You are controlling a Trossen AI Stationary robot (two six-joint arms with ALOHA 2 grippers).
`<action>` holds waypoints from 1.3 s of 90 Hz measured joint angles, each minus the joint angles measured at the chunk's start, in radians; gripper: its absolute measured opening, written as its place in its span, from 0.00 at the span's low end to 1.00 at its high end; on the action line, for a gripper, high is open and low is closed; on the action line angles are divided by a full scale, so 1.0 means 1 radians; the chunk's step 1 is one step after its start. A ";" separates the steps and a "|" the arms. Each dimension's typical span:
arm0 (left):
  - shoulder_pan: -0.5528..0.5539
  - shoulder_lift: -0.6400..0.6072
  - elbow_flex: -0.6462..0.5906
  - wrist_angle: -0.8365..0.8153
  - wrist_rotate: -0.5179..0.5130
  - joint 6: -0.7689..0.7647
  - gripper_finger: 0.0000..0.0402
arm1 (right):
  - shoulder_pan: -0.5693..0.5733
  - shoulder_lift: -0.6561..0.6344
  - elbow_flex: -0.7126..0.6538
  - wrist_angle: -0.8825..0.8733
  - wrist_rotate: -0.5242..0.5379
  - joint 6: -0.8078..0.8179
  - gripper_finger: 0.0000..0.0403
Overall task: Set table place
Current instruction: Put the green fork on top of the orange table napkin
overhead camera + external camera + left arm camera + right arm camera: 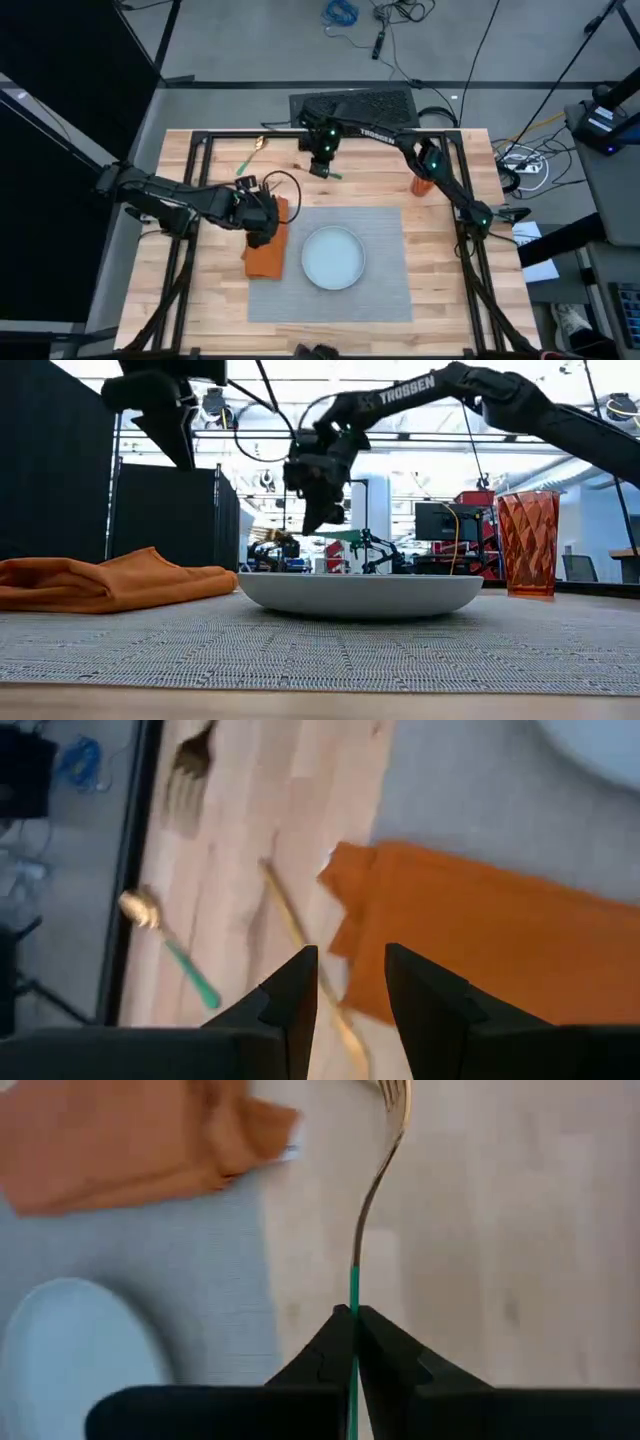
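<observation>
Setting the scene: the table (200, 300) holds a grey place (380, 290) mat in the middle, with some pieces on it and others waiting at the far edge.
Left arm: it reaches in from the left side, and the left gripper (262, 238) hangs just over the orange napkin (268, 252).
Left gripper fingers: they are spread a little and pinch nothing, as the left wrist view shows bare wood and cloth between them.
Napkin: it lies at the mat's left edge, partly on the mat and partly on the wood, a bit bunched. I think it goes there so the eating tools can rest by it.
Spoon: a gold spoon with a green handle (247, 160) lies on the wood near the far left corner, well apart from the mat.
Plate: the pale round plate (333, 257) sits flat in the middle of the mat, where food would go.
Right gripper: the right gripper (322, 166) is up above the far side of the table, pinching a fork (372, 1180) by its green handle so the prongs point away.
Next step, my guess: the fork needs carrying over to a spot beside the plate.
Cup: the orange cup (421, 183) stands upright on the wood beyond the mat's far right corner.
</observation>
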State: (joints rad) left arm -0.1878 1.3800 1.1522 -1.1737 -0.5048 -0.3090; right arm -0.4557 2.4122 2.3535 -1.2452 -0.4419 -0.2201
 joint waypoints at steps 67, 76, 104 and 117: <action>-0.035 -0.056 0.367 -0.267 -0.410 0.009 0.26 | 0.298 -0.118 0.003 0.138 0.124 0.253 0.00; -0.037 -0.057 0.399 -0.308 -0.421 0.009 0.26 | 0.335 -0.118 0.003 0.150 0.176 0.282 0.00; -0.050 -0.073 0.416 -0.325 -0.429 0.059 0.26 | 0.361 -0.117 0.003 0.274 0.269 0.440 0.00; -0.049 -0.081 0.437 -0.328 -0.443 0.124 0.26 | 0.359 -0.117 0.003 0.308 0.290 0.527 0.00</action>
State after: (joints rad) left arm -0.2371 1.2986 1.5888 -1.5018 -0.9475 -0.1854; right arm -0.0963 2.2951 2.3569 -0.9370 -0.1518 0.3067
